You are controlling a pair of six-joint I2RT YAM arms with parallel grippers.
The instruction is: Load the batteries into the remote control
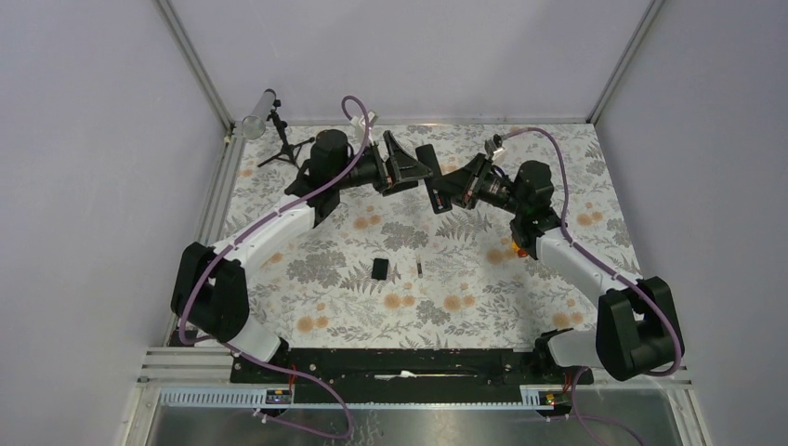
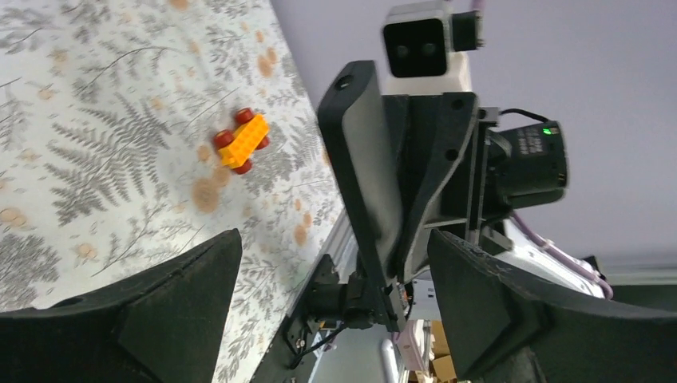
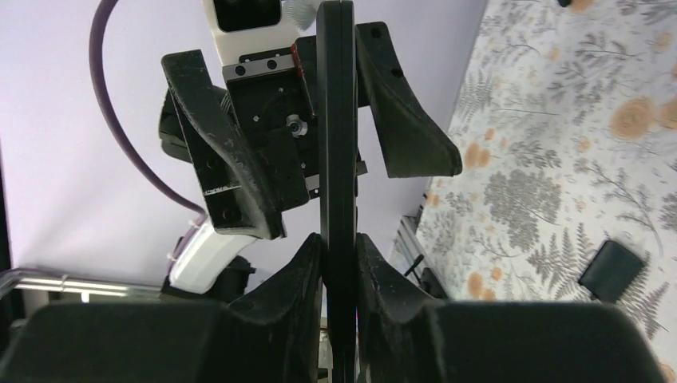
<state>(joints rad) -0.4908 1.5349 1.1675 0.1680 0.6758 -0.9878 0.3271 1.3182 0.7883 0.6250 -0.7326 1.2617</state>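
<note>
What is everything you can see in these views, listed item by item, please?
remote control: one, black, held off the table in the right arm's jaws
cover: one, black, mid-table
battery: one visible, dark, right of the cover
toy car: one, yellow with red wheels, near the right arm
tripod: one, black, far left corner, clear tube at its top
cloth: one, floral, over the table
left arm: one, white and black, jaws open either side of the remote control
right arm: one, white and black, jaws shut on it
</note>
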